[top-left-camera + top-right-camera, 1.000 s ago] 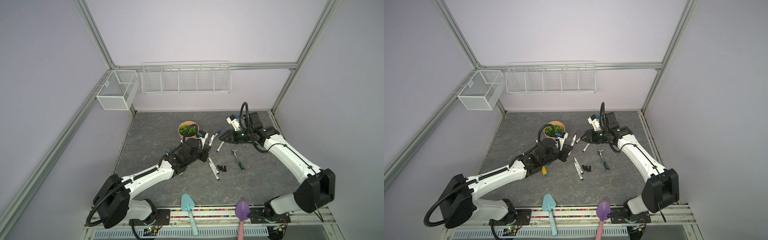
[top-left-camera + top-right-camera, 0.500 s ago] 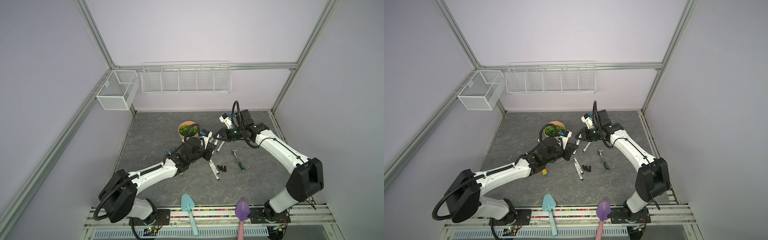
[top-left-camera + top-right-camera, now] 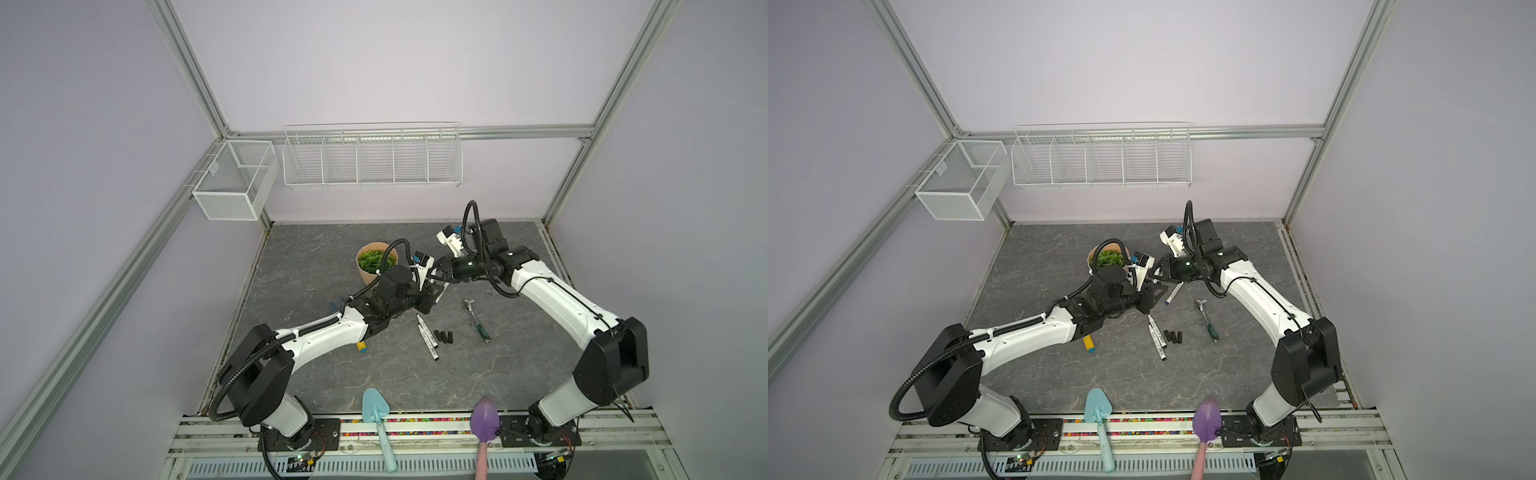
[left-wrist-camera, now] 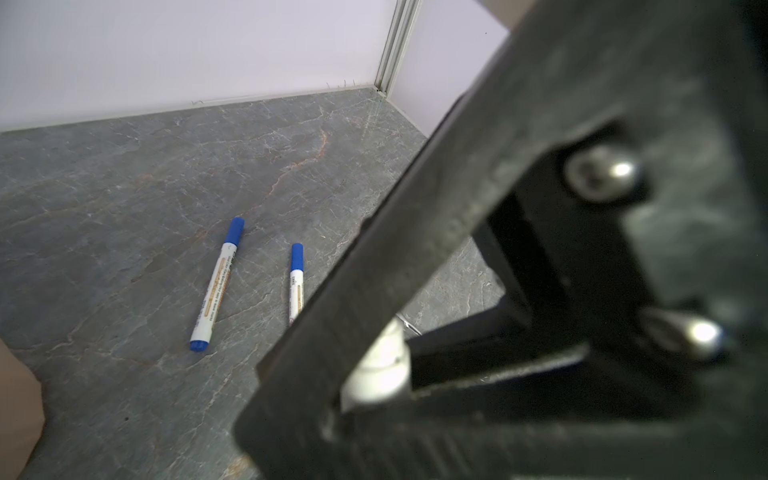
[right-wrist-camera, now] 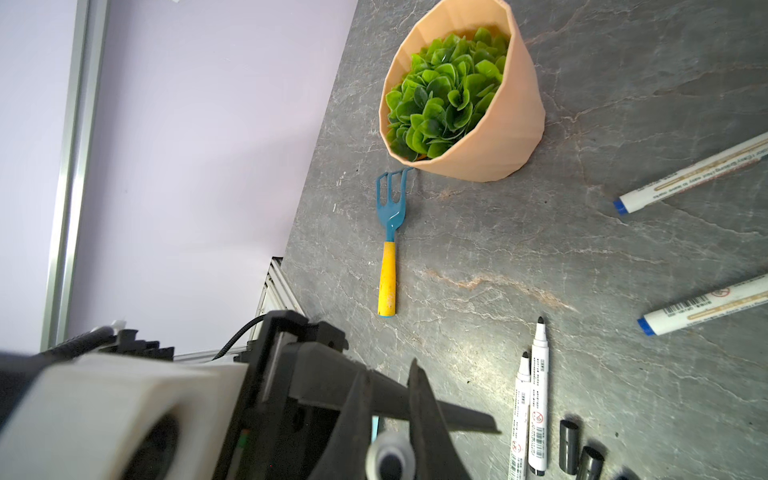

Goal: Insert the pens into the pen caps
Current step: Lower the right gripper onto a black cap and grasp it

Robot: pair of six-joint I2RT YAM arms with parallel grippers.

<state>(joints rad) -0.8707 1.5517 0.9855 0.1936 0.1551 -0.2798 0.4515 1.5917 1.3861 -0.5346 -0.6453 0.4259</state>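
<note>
Both grippers meet above the table's middle in both top views. My right gripper (image 3: pixel 438 272) is shut on a white pen (image 5: pixel 390 459), which shows end-on between its dark fingers. The same pen (image 4: pixel 378 365) appears as a white stub in the left wrist view. My left gripper (image 3: pixel 432 291) is right up against it, and its jaws are hidden by the other gripper. Two blue-capped pens (image 4: pixel 218 282) (image 4: pixel 296 286) lie on the table. Two uncapped pens (image 5: pixel 539 395) (image 5: pixel 520 419) lie side by side next to three black pen caps (image 3: pixel 443 336).
A peach pot with a green plant (image 3: pixel 376 266) stands just behind the left gripper. A blue and yellow hand rake (image 5: pixel 388 249) lies under the left arm. A green-handled ratchet (image 3: pixel 477 320) lies to the right of the caps. Teal (image 3: pixel 376 415) and purple (image 3: pixel 484 424) trowels lie at the front edge.
My right gripper has swung left to meet the left gripper and shut on the pen. The left arm has also moved, to the right and forward.
</note>
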